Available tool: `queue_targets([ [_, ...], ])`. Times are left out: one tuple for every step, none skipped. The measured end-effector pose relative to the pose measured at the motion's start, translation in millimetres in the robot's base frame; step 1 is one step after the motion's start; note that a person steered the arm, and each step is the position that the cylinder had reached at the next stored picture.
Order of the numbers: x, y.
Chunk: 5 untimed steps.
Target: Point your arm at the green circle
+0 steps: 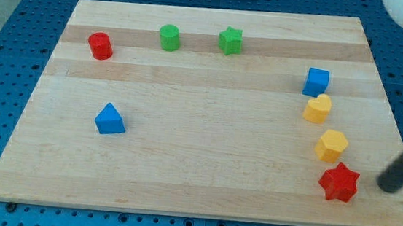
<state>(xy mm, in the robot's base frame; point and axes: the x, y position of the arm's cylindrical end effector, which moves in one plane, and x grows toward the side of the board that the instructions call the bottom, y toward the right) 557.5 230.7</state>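
The green circle is a short green cylinder near the view's top, left of centre on the wooden board. A green star sits just to its right. My dark rod comes in from the view's right edge, and my tip rests at the board's lower right, just right of the red star. The tip is far from the green circle, across the board to the lower right.
A red cylinder is at the upper left. A blue triangle lies at the left middle. On the right stand a blue cube, a yellow heart and a yellow hexagon.
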Motion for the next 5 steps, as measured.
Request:
queue_targets([
  [-4.7, -106.9],
  [-4.0, -45.8],
  [15.9, 22.9],
  [47.9, 38.7],
  [28.8, -43.8],
])
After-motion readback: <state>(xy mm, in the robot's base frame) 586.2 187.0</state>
